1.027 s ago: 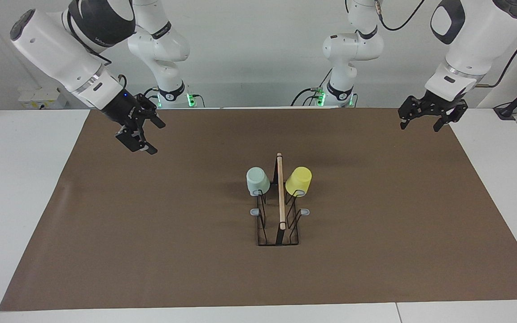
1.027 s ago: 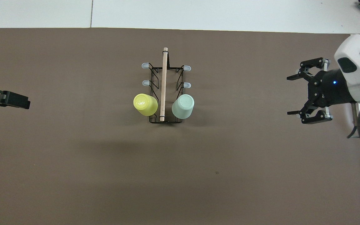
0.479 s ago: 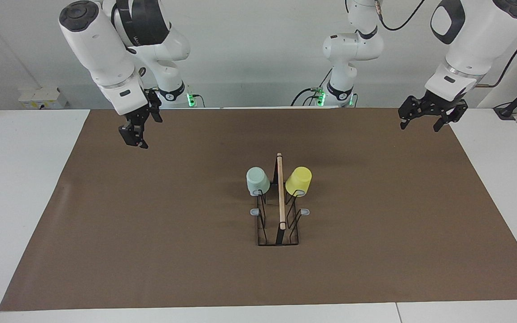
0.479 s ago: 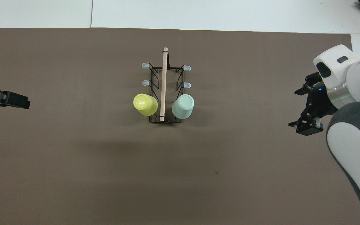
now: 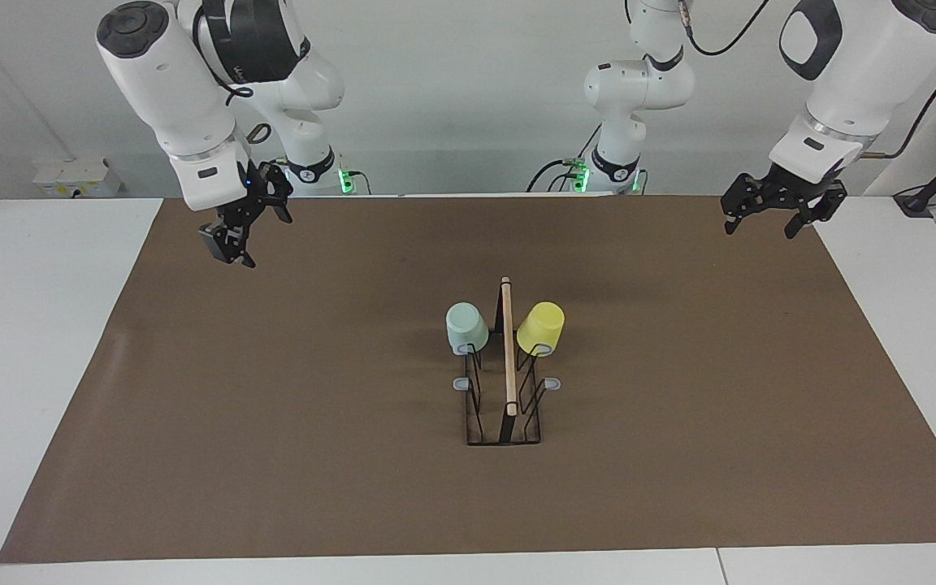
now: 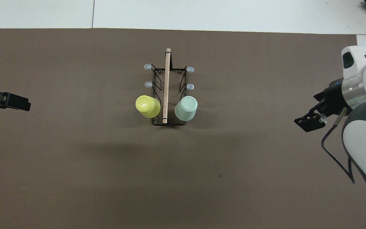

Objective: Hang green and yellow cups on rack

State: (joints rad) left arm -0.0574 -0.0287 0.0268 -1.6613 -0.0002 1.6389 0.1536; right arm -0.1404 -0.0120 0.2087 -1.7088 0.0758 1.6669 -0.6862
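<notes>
The black wire rack [image 5: 505, 422] [image 6: 157, 83] with its wooden rod stands at the middle of the brown mat. The green cup [image 5: 466, 327] [image 6: 186, 108] hangs upside down on a prong at the rack's end nearest the robots, on the right arm's side. The yellow cup [image 5: 541, 327] [image 6: 147, 106] hangs the same way on the left arm's side. My right gripper [image 5: 261, 240] [image 6: 307, 122] hovers open and empty over the mat's right-arm end. My left gripper [image 5: 759, 231] [image 6: 24, 105] waits open and empty over the mat's left-arm end.
Several grey-tipped prongs [image 5: 551, 382] [image 6: 189, 86] on the rack carry nothing. The brown mat [image 5: 273, 422] covers most of the white table. A cable [image 6: 332, 152] loops off the right arm.
The right arm has drawn back toward its end of the table and turned its wrist, but its gripper still points down. The left arm, cups and rack have not moved.
</notes>
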